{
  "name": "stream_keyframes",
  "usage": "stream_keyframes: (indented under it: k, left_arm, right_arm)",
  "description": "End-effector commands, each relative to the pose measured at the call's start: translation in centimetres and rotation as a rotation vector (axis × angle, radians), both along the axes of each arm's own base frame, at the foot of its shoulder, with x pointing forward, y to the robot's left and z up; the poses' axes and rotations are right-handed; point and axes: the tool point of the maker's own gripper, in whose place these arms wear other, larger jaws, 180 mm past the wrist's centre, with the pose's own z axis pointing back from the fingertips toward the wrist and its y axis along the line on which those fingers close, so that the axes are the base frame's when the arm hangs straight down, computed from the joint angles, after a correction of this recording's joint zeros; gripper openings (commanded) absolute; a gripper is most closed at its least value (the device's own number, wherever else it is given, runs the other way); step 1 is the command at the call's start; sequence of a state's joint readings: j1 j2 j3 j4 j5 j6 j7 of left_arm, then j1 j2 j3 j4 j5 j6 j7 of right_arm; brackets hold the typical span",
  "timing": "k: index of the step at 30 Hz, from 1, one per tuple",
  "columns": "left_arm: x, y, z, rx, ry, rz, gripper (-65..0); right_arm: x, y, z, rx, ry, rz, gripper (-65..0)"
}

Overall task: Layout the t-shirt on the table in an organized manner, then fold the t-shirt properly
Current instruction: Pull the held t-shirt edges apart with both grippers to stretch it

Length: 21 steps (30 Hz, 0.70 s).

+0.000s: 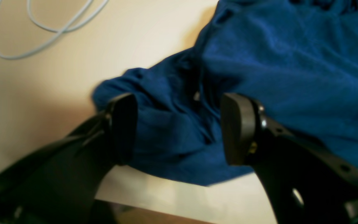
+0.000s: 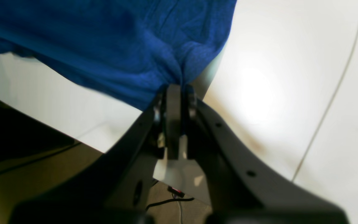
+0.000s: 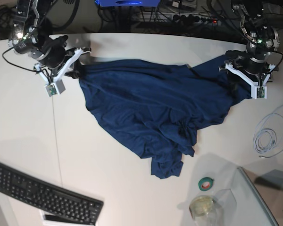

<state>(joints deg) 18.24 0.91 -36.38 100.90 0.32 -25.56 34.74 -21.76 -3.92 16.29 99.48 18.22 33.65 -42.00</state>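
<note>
The big dark navy blue cotton t-shirt (image 3: 146, 113) lies spread but rumpled across the smooth white tabletop (image 3: 108, 183), stretched between the two arms, with a bunched tail trailing toward the near side.

The right gripper (image 2: 174, 93) has its jaws pressed together on a pinch of the shirt's edge, the fabric gathering into creases right at the tips and fanning away beyond them.

The left gripper (image 1: 179, 127) stands with its jaws wide apart. Navy cloth shows in the view between the two black pads (image 1: 236, 127), loose rather than squeezed; whether either pad touches it I cannot tell.

Beyond the left jaws, a pale grey looped cable (image 1: 36, 34) rests on the tabletop, well apart from the shirt.
</note>
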Motion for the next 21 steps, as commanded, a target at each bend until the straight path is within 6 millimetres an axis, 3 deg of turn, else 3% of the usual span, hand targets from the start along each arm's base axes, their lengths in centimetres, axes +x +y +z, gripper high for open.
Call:
stream_keyframes:
  k: [1,9,13,16,21]
  left_arm:
    - [0.0,0.1,0.7,-0.012,-0.031,-0.008,-24.7]
    - [-0.9,0.1,0.4,-0.116,-0.054,0.003,-24.7]
    - [-2.9,-0.4,-1.2,-0.139,0.002,0.008,-24.7]
    - [-4.4,0.0,-2.7,-0.157,0.013,0.033,-24.7]
    - [-6.8,0.4,-4.6,-0.181,-0.002,0.065,-24.7]
  right_arm:
    - [0.8,0.0,0.9,0.016,-0.044,-0.006,-64.5]
    - [0.8,0.0,0.9,0.016,-0.044,-0.006,-64.5]
    - [0.9,-0.1,1.0,0.013,-0.047,-0.007,-64.5]
    - [0.9,-0.8,0.9,-0.005,-0.046,-0.002,-64.5]
    - [1.0,-3.5,0.9,-0.034,-0.048,-0.077,-64.5]
